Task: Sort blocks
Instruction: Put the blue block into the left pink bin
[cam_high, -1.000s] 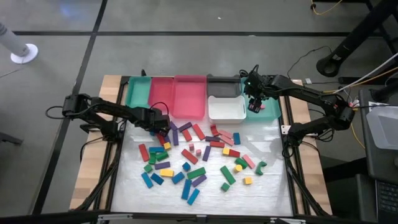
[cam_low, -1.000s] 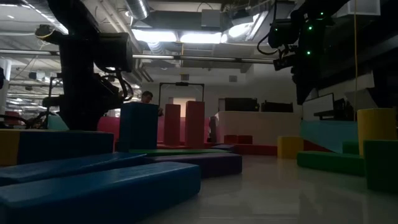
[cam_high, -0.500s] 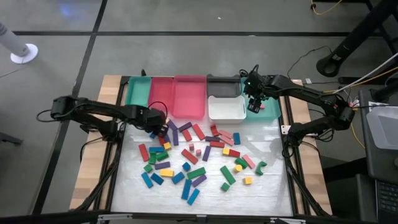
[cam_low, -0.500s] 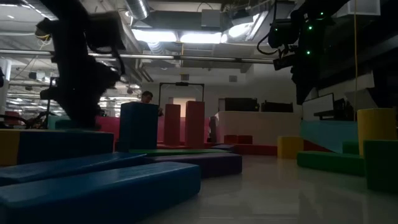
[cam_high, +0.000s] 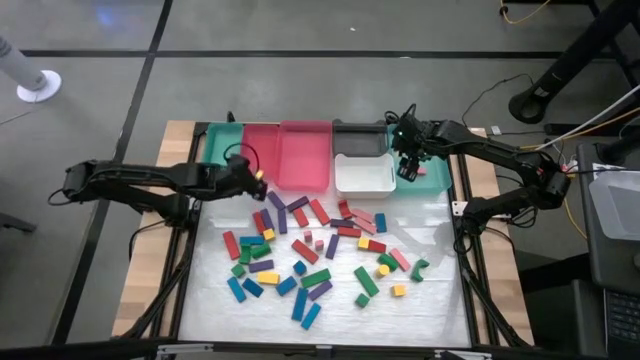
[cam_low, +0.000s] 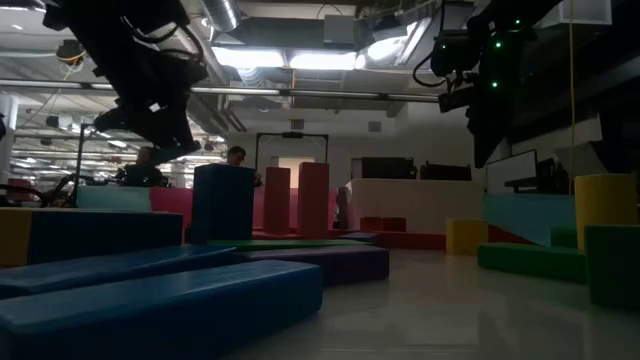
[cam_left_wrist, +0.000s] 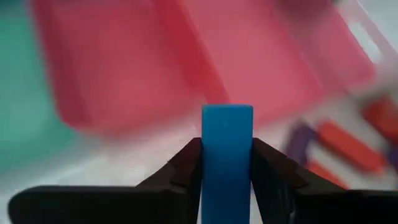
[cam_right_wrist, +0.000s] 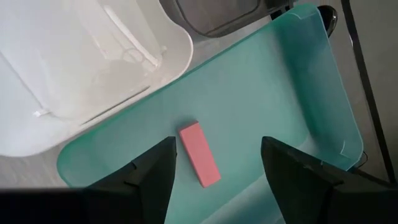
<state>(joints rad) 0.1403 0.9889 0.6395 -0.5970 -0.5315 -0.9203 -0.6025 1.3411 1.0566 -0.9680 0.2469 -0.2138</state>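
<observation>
Many small coloured blocks (cam_high: 310, 250) lie scattered on the white table top. My left gripper (cam_high: 248, 182) hovers over the pile's far left corner, just in front of the red tray (cam_high: 260, 155), and is shut on a blue block (cam_left_wrist: 227, 143). My right gripper (cam_high: 410, 165) hangs open over the teal tray (cam_right_wrist: 273, 93) at the far right. A pink block (cam_right_wrist: 199, 154) lies flat on that tray's floor, below the gap between the fingers (cam_right_wrist: 219, 144) and untouched. In the low view both arms stand high above the blocks. My left gripper pinches the blue block's two long side faces (cam_left_wrist: 205, 168) between its two fingers. The block lies along the fingers, and its free end (cam_left_wrist: 227, 115) sticks out past the fingertips. The fingers slant down toward the far trays. The block is lifted clear of the table.
A row of trays runs along the far edge: teal (cam_high: 220, 150), red, pink (cam_high: 305, 155), black (cam_high: 360, 138) and white (cam_high: 363, 175), then the right teal one. Wooden strips (cam_high: 150, 260) border the mat on both sides.
My left gripper has risen from the pile's far left corner and drawn back a little toward the table's far edge. It has tipped up from steeply downward to a slant. My right arm has kept still.
</observation>
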